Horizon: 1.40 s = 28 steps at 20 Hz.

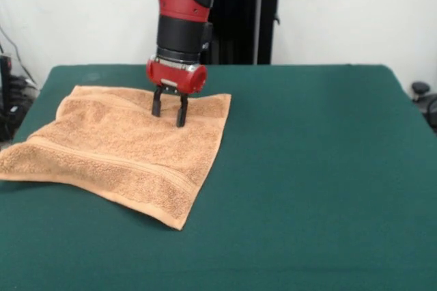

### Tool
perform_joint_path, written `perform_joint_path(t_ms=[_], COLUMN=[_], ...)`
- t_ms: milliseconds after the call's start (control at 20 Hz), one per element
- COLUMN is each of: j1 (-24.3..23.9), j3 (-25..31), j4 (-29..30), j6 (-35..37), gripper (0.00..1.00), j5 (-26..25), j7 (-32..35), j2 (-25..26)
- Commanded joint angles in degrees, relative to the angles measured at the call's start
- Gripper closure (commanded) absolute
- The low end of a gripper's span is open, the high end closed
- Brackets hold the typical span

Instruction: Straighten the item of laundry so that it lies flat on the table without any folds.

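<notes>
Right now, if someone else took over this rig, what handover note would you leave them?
Gripper: open, pointing down over the far part of the towel, nothing held; whether the tips touch the cloth cannot be told.
Towel: spread on the table, toward the picture's left in the front view, its left corner at the table's edge.
Done: it looks nearly flat, with no folded-over part showing.
Left: check the slight waviness along its edges, smooth it if needed, then lift the arm away.
</notes>
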Motion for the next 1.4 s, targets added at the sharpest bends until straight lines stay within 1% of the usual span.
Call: perform_joint_path(t_ms=[50,350,500,700,800,1100,1350,1400], j1=[3.35,5.73,7.40,9.64,10.44,11.87,15.66,16.93], j3=[-3.74,-5.45,-6.57,-8.36,-9.14,-8.12,-7.58,-7.50], j4=[-2.26,-3.08,-3.49,-4.21,-4.27,-4.13,-3.15,-2.82], j6=[-0.87,-3.26,-4.21,-2.60,-3.47,-3.77,-5.00,-5.31], gripper=[0.00,0.00,0.00,0.00,0.00,0.00,0.00,0.00], j5=[-7.44,-8.07,-6.99,-6.05,-5.78,-5.68,-1.51,0.13], j7=[-1.16,0.79,2.09,1.99,2.21,3.96,6.62,7.45], j2=[2.43,3.95,4.86,4.09,4.48,4.57,6.51,7.09])
